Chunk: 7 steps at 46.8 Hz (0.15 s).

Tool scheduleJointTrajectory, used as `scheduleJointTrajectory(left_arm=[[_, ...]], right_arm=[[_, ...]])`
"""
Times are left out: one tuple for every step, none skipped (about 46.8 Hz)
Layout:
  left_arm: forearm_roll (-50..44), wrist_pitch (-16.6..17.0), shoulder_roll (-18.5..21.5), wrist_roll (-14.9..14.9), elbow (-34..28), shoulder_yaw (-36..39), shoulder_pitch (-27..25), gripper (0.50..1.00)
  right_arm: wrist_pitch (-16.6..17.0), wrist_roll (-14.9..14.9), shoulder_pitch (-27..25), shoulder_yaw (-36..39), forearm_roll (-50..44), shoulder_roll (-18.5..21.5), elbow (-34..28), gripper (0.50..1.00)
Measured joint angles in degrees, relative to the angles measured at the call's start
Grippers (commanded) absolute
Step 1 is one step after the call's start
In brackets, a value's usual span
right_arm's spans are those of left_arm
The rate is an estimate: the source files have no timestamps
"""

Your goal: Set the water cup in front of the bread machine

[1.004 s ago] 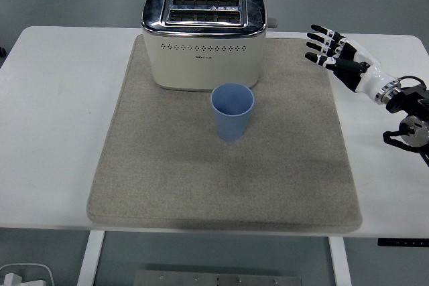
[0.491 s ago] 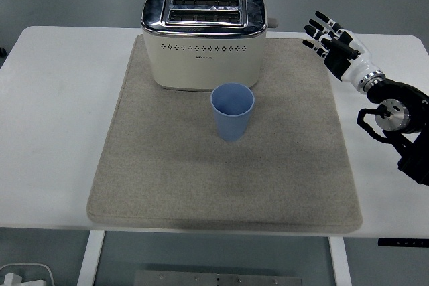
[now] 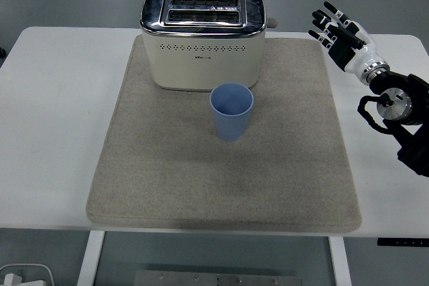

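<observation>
A blue plastic water cup (image 3: 232,111) stands upright and open-mouthed on a beige felt mat (image 3: 167,179), just in front of a cream-and-chrome two-slot toaster (image 3: 203,38) whose side lever, at its right end, appears to be up. The mat covers the middle of a white table (image 3: 50,118). Well apart from the cup, the robot's right hand (image 3: 343,36) is raised above the table's far right corner, its fingers (image 3: 324,26) spread and holding nothing.
</observation>
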Motion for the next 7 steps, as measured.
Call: scheduleJointTrajectory(left_arm=[[0.00, 0.00, 0.00, 0.00, 0.00, 0.00, 0.00, 1.000], [0.00, 0.00, 0.00, 0.00, 0.00, 0.00, 0.01, 1.000], [0.00, 0.00, 0.00, 0.00, 0.01, 0.00, 0.02, 1.000], [0.00, 0.00, 0.00, 0.00, 0.00, 0.00, 0.04, 1.000], [0.00, 0.00, 0.00, 0.00, 0.00, 0.00, 0.05, 1.000], [0.00, 0.00, 0.00, 0.00, 0.01, 0.00, 0.04, 1.000], [0.00, 0.00, 0.00, 0.00, 0.01, 0.00, 0.02, 1.000]], right_arm=[[0.22, 0.00, 0.05, -0.01, 0.00, -0.04, 0.01, 0.930], [0.52, 0.00, 0.07, -0.03, 0.00, -0.13, 0.01, 0.928], [0.67, 0.00, 0.09, -0.03, 0.00, -0.20, 0.02, 0.930], [0.87, 0.00, 0.14, -0.04, 0.00, -0.25, 0.02, 0.928], [1.08, 0.00, 0.17, -0.04, 0.00, -0.28, 0.02, 0.930], [1.24, 0.00, 0.20, -0.04, 0.00, -0.33, 0.02, 0.928], [1.33, 0.00, 0.23, -0.04, 0.00, -0.35, 0.02, 0.928]])
